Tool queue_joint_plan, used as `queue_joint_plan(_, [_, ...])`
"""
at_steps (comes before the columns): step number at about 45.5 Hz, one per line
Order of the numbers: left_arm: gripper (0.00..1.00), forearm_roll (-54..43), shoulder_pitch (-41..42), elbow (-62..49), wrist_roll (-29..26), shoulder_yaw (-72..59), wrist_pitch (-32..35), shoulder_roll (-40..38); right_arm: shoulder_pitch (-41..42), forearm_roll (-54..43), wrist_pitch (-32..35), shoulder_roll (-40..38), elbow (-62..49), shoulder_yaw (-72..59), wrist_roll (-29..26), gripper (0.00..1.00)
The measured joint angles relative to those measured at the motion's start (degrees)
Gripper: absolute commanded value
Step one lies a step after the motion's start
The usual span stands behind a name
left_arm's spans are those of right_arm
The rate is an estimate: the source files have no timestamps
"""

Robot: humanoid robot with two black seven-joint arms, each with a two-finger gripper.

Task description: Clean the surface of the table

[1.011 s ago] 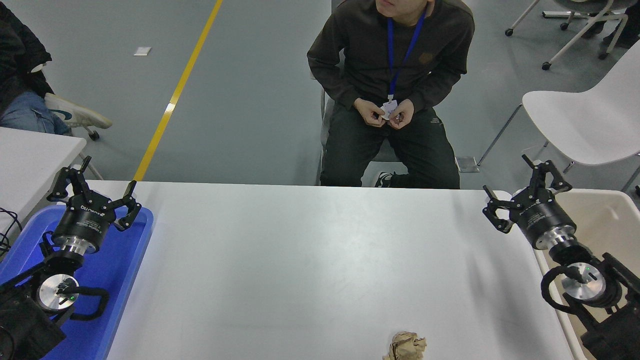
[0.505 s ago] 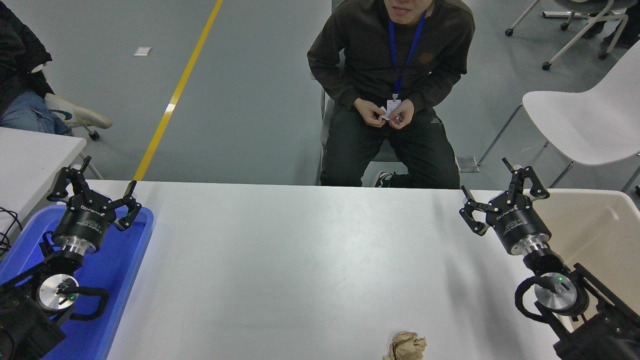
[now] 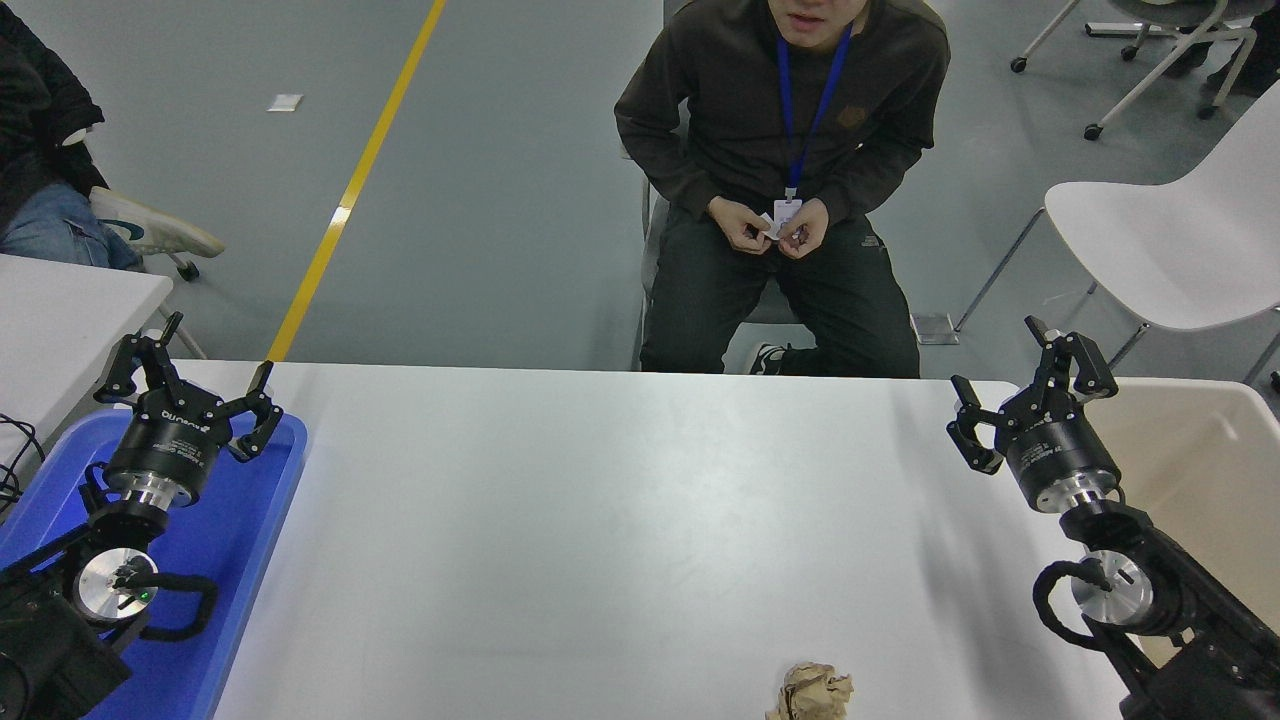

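— Where's your right gripper (image 3: 1022, 395)?
— Over the table's (image 3: 600, 500) far right corner, fingers spread, holding nothing; I'd guess ready to reach.
— For what?
— The paper ball (image 3: 812, 692) at the near edge, right of middle. It likely belongs in the bin (image 3: 1200, 440) beside the right edge.
— The left gripper (image 3: 190, 375)?
— Parked open above the blue tray (image 3: 250, 520)

Worktop (image 3: 600, 520) broad and bare across its middle, giving free passage between both arms. Sole obstacle on it: a crumpled brown paper ball (image 3: 812, 692) at the near edge, right of centre. Blue plastic tray (image 3: 255, 520) borders the left side; a cream bin (image 3: 1200, 450) borders the right.
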Motion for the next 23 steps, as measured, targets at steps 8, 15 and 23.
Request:
queue_joint_plan(8, [1.0, 0.0, 0.0, 0.0, 0.0, 0.0, 0.0, 0.0, -1.19, -0.54, -3.21, -3.83, 5.28, -3.3, -2.69, 1.0])
queue_joint_plan(15, [1.0, 0.01, 0.0, 0.0, 0.0, 0.0, 0.0, 0.0, -1.52, -0.67, -5.37, -8.68, 9.56, -7.54, -5.79, 1.0])
queue_joint_plan(23, [1.0, 0.01, 0.0, 0.0, 0.0, 0.0, 0.0, 0.0, -1.8, -0.47, -6.73, -14.29, 13.94, -11.44, -9.34, 1.0])
